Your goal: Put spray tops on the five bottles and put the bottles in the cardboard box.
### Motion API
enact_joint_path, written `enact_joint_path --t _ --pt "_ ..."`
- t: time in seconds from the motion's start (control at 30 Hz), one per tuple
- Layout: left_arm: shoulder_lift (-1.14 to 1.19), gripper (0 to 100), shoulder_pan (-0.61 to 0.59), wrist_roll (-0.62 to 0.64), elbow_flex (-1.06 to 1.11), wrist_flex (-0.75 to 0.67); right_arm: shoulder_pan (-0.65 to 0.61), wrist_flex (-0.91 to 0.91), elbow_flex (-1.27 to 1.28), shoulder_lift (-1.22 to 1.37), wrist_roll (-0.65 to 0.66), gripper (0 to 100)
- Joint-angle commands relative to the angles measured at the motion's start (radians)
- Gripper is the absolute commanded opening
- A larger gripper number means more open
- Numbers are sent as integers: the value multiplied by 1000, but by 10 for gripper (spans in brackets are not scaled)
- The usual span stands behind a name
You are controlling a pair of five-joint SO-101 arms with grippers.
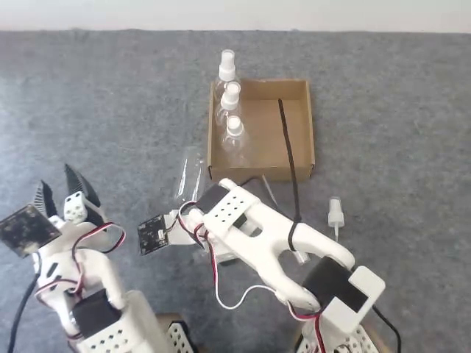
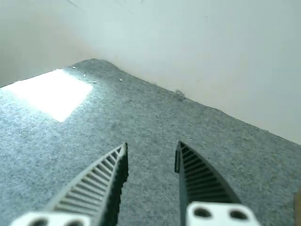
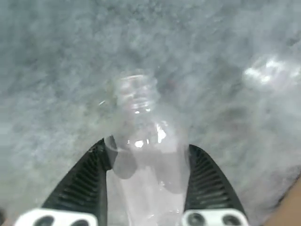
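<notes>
A clear bottle [image 3: 143,117] without a top sits between the fingers of my right gripper [image 3: 146,146], which is shut on its body just above the grey carpet. The right arm [image 1: 250,224] stretches in front of the cardboard box [image 1: 298,125]. Three bottles with white spray tops [image 1: 231,99] stand in a row along the box's left wall. Another topless clear bottle [image 1: 188,173] lies on the carpet left of the box. A loose spray top [image 1: 335,215] lies to the right of the arm. My left gripper [image 1: 60,185] [image 2: 151,145] hangs open at the near left, holding nothing.
A black cable [image 1: 288,147] runs across the box and down to the right arm. The grey carpet [image 1: 110,110] stretches to the left of the box and to its right. A white wall [image 2: 211,47] bounds the carpet's far edge.
</notes>
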Motion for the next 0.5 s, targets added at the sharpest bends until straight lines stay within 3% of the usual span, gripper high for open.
enact_joint_path --t 0.0,0.47 --pt "-20 156 -2 17 -8 -31 -2 136 -109 -18 -77 34" --pt "-20 156 -2 17 -8 -31 82 248 -172 -12 -371 42"
